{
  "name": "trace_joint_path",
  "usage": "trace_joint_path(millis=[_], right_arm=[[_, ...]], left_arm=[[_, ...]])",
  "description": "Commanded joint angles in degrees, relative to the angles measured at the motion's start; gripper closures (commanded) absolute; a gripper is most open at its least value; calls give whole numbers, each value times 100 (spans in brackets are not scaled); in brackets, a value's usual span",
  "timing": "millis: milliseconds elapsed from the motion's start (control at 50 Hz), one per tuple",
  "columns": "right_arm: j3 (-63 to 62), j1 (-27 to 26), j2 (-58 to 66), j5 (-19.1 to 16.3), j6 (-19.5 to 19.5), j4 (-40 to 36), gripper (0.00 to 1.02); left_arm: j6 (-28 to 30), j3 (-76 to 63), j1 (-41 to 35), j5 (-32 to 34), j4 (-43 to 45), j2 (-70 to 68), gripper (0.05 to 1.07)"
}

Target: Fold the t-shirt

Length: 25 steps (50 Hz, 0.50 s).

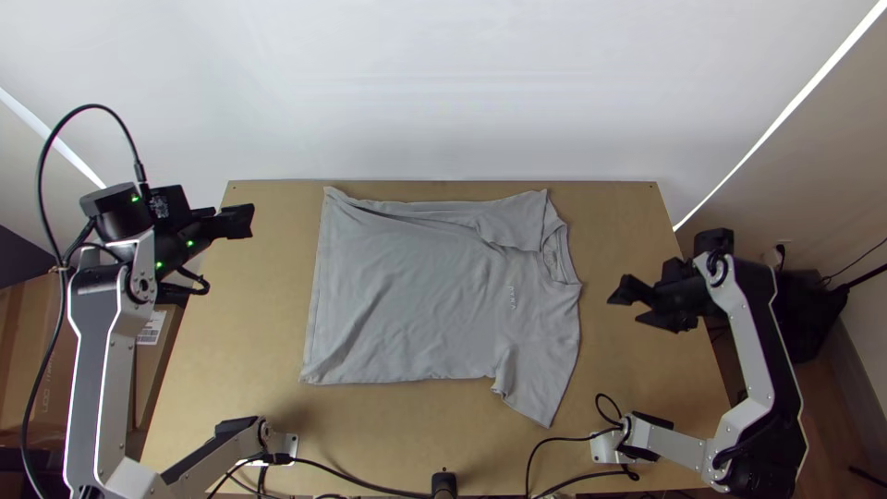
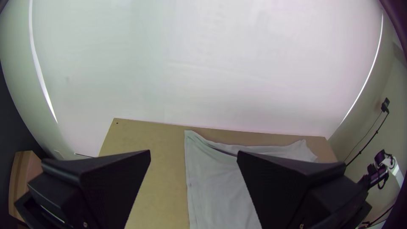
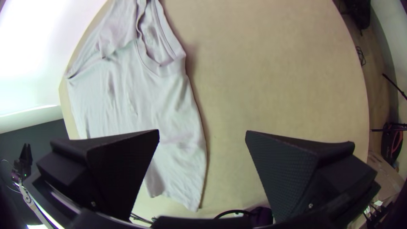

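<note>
In the top view, my left gripper (image 1: 248, 221) is over the table's far left edge, left of the t-shirt, fingers apart; the left wrist view shows the same gripper (image 2: 194, 152) with nothing held. My right gripper (image 1: 625, 309) stands right of the shirt, also open and empty; in the right wrist view this gripper (image 3: 202, 132) has widely parted fingers. The grey t-shirt (image 1: 407, 296) lies mostly flat, hem left and collar right. Its far side looks folded inward near the far sleeve, while the near sleeve (image 1: 540, 383) spreads toward the front. The shirt (image 2: 212, 182) and its collar (image 3: 159, 59) show too.
The wooden table (image 1: 628, 231) has bare strips left and right of the shirt. A pale wall (image 1: 443, 92) rises behind its far edge. Black cables (image 1: 370, 484) run along the near edge beside the arm bases. Cardboard boxes (image 1: 152, 370) stand off the left side.
</note>
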Motion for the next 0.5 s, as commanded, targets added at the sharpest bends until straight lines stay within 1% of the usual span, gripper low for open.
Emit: trace_joint_path(millis=[0, 80, 120, 360, 480], right_arm=[[-493, 81, -142, -106, -225, -70, 13], [-783, 178, -107, -177, -304, -53, 13], [-933, 292, -80, -177, -331, 0, 16], [-1548, 793, 183, -229, -340, 369, 16], [-1768, 969, 236, -229, -269, 782, 18]], left_arm=[[-174, -167, -32, 63, -106, -189, 10], [-200, -202, -67, 63, -141, -285, 10], [-235, -202, -76, 63, -141, -312, 10], [-393, -184, -155, 63, -141, -364, 10], [-428, -211, -173, 63, -150, -373, 10]])
